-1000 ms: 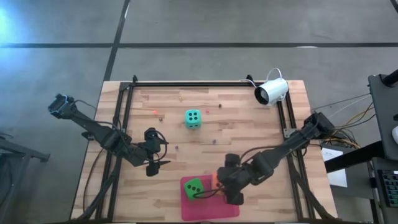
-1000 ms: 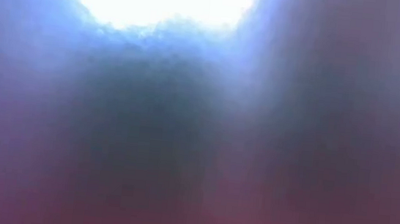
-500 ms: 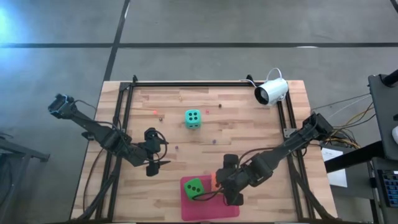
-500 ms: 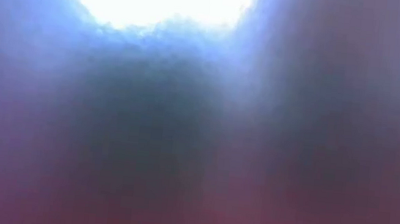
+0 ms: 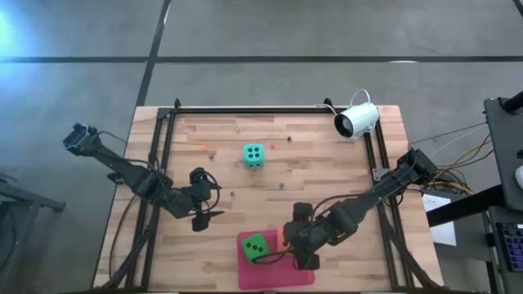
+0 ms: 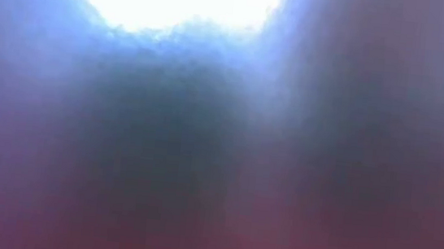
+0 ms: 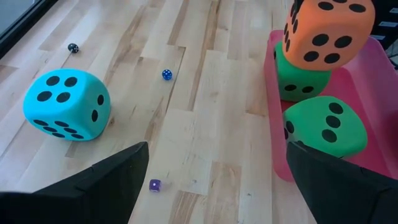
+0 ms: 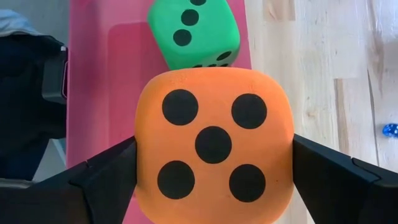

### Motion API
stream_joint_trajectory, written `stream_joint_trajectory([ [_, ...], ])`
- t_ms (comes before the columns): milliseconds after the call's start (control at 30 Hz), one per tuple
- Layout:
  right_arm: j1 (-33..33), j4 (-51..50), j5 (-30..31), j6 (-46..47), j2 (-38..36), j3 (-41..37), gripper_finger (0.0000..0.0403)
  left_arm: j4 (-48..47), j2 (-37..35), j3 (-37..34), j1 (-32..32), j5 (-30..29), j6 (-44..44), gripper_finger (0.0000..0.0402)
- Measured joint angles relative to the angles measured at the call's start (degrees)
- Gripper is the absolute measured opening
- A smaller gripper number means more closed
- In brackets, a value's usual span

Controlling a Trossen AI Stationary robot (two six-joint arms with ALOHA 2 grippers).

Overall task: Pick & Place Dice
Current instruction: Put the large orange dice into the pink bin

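The right gripper (image 5: 288,247) sits low and right of centre in the overhead picture, at the right edge of the pink tray (image 5: 304,276). Its own camera shows the two fingers (image 8: 99,177) spread wide on either side of the orange die (image 8: 213,144), five pips facing up; whether they press its sides I cannot tell. The orange die rests on top of a green die (image 7: 301,74), seen clearly from the other arm's camera, stacked at the tray's far end. A second green die (image 7: 324,126) lies in the tray just beside that stack, showing three pips on one face.

The teal die (image 5: 254,155) stands alone on the bare wood of the table (image 5: 327,175), upper middle of the overhead picture, well apart from the tray.

The left gripper (image 5: 209,198) hangs left of centre, fingers spread, holding nothing, pointed toward the tray.

The low camera shows only blur.
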Motion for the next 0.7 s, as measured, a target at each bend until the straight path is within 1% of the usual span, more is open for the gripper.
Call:
stream_joint_trajectory([
  [367,0.0,0.2,-0.3,-1.6,0.0,0.0,0.0366,0.0,0.0,0.0,0.1,0.0,0.0,0.0382],
  [567,-0.1,0.5,-4.6,-1.7,-0.1,0.0,0.0362,0.0,0.0,0.0,0.1,0.0,0.0,0.0385],
  [700,0.0,0.6,-4.4,-1.7,-0.1,0.0,0.035,0.1,0.0,0.0,0.1,0.0,0.0,0.0382],
])
